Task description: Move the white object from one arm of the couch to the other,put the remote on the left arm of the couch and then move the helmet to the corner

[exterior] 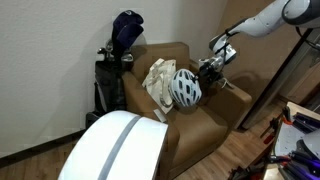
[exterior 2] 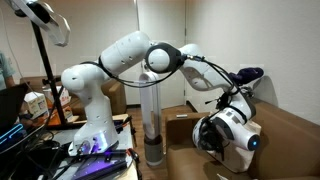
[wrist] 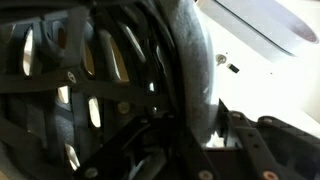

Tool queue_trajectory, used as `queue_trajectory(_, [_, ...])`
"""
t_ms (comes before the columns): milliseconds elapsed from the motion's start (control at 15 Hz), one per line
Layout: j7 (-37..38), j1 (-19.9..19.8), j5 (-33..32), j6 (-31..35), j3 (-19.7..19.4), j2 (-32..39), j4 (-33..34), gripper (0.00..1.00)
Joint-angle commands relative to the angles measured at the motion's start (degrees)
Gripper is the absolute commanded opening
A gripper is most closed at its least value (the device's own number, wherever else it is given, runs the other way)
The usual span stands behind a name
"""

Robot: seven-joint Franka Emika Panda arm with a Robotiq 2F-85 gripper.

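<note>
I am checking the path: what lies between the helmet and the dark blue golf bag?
A cream cloth bag lies on the couch between the helmet and the golf bag; an exterior view shows it.

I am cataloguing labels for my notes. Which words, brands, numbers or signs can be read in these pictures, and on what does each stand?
None can be read.
The helmet, the cloth bag and the golf bag show no legible marking; any print there is too small or blurred.
</note>
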Motion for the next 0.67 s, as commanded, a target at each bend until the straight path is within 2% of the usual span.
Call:
queue_trajectory(0, [-3.04,1.13,2.32,-3.28,-1.66,-7.22,-10.14,0.1])
queue_trajectory(67, [-0.72,2.14,2.67,-2.11,-2.74,-3.06,-3.75,0.35])
queue_trajectory(333, [-1.54,2.83,2.66,-3.64,-3.31,-4.95,-7.55,0.35])
queue_trajectory(400, [-4.69,3.29,8.2,3.89,-2.66,-6.63,-10.17,0.11])
queue_trajectory(600, [-5.67,3.08,16.56,7.83,-3.42,-4.14,-7.52,0.11])
